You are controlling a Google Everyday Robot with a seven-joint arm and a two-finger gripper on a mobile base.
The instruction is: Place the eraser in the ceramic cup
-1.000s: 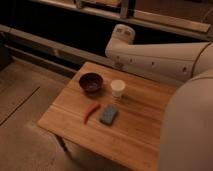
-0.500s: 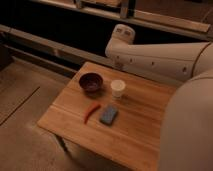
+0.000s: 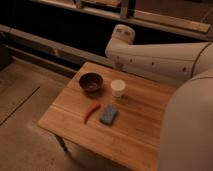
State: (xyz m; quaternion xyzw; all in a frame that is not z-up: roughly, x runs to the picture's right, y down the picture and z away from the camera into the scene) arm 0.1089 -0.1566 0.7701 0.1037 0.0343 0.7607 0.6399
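The blue-grey eraser [image 3: 109, 114] lies flat on the wooden table [image 3: 150, 125], near its middle. The white ceramic cup [image 3: 118, 87] stands upright just behind it, a short gap away. My white arm [image 3: 155, 55] reaches across above the table's back edge from the right, its rounded joint above and behind the cup. The gripper itself is not in view; only the arm's links show.
A dark purple-brown bowl [image 3: 91, 82] stands left of the cup. A slim red chili-shaped thing [image 3: 91, 112] lies left of the eraser. A dark shelf or rail structure [image 3: 55, 30] runs behind the table. My body fills the right side.
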